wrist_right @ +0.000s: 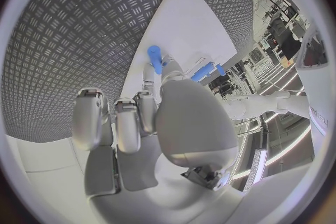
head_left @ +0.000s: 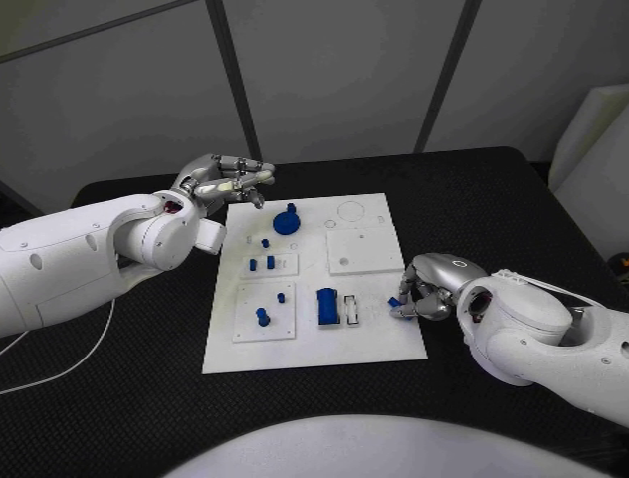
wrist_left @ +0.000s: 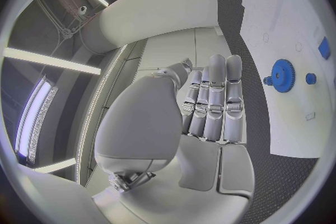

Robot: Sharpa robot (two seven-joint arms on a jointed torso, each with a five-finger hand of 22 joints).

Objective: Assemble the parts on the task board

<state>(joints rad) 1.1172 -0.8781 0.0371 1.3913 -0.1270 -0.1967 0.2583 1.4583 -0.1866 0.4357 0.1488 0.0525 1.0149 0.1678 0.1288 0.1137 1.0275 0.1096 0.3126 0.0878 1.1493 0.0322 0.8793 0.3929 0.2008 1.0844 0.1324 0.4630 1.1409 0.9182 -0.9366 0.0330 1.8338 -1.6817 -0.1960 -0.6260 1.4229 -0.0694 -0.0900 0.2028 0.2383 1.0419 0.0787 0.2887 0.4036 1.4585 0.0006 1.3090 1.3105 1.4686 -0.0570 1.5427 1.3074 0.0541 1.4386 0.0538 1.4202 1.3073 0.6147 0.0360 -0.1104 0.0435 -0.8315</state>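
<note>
The left arm reaches in from the side, its robot hand raised with fingers held side by side and gently bent, gripping nothing. The right arm comes in lower, its robot hand turned downward (fingers curled), pinching a small blue peg at its fingertips.

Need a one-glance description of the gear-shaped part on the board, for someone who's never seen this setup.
Start at the white task board in the middle of the black table. Go to its far edge, near the left hand hovering beside that corner. The gear is the round, toothed blue disc with a hub there, wider and flatter than the small blue pegs just nearer the robot.
</note>
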